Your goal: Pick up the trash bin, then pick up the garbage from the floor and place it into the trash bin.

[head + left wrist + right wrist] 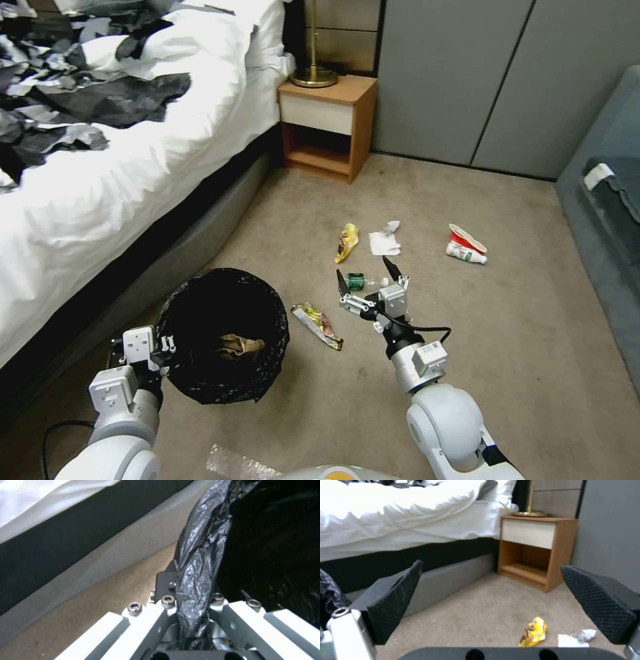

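I have the trash bin [223, 337] hanging from my left hand [191, 620], which is clamped on the near rim through the crinkly black liner; crumpled tan paper [239, 347] already lies inside. The bin looks light and stiff, though the bag film is slick, so I judge the rim pinch the surest hold. My right hand [370, 275] hovers with its fingers spread wide and nothing between them, directly above a green-labelled bottle [356, 281] on the carpet. That bottle should be light, hard and prone to roll, best taken across its body. Beyond that hand lie a yellow snack wrapper [347, 242] and a white tissue [385, 241]; a foil wrapper [318, 325] sits between hand and bin, a squashed red-and-white cup [466, 244] off to its right.
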Controlling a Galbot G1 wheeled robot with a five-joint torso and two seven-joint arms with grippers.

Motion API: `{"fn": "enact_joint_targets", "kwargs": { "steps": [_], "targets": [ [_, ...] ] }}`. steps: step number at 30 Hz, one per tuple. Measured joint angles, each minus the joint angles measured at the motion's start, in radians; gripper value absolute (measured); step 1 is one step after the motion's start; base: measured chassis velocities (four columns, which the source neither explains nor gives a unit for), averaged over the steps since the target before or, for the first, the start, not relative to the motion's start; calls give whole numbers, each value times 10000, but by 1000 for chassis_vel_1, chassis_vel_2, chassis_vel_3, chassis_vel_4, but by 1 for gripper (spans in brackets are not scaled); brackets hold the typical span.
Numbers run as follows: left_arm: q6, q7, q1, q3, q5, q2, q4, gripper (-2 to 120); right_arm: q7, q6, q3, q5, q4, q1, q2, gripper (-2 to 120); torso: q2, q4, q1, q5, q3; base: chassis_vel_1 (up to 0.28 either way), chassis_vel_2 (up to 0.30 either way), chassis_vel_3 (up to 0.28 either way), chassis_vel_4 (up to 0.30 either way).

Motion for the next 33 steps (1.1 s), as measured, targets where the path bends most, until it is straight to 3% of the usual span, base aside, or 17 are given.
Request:
{"fn": "enact_joint_targets", "kwargs": {
  "steps": [10, 22, 28, 29, 33],
  "targets": [
    [-12, 2, -9, 8, 36, -8, -10, 1, -25, -66, -151, -5, -472, 391, -156, 100, 0, -3, 0, 1, 0, 0, 0, 0, 0],
    [-13, 1, 36, 89, 226, -134, -5, 1, 36, -1154, -1172, 196, -2617, 1995, -474, 100, 0, -1, 1, 0, 0, 0, 0, 0, 0],
    [-30, -16, 164, 190, 475, -201, 40, 1, 74, -1588, -1839, 344, -4834, 3125, -132, 100, -1, 0, 0, 1, 1, 0, 0, 0, 0],
    [-32, -29, 235, 184, 552, -233, 38, 1, -7, -1633, -1919, 389, -5752, 3537, 83, 100, -1, -2, 0, 1, 1, 0, 0, 0, 0],
    [-44, -36, 338, 141, 604, -264, 23, 1, -222, -1646, -1960, 479, -6755, 4006, 281, 100, -1, -2, 1, 0, 1, 0, 0, 0, 0]
  ]
}}
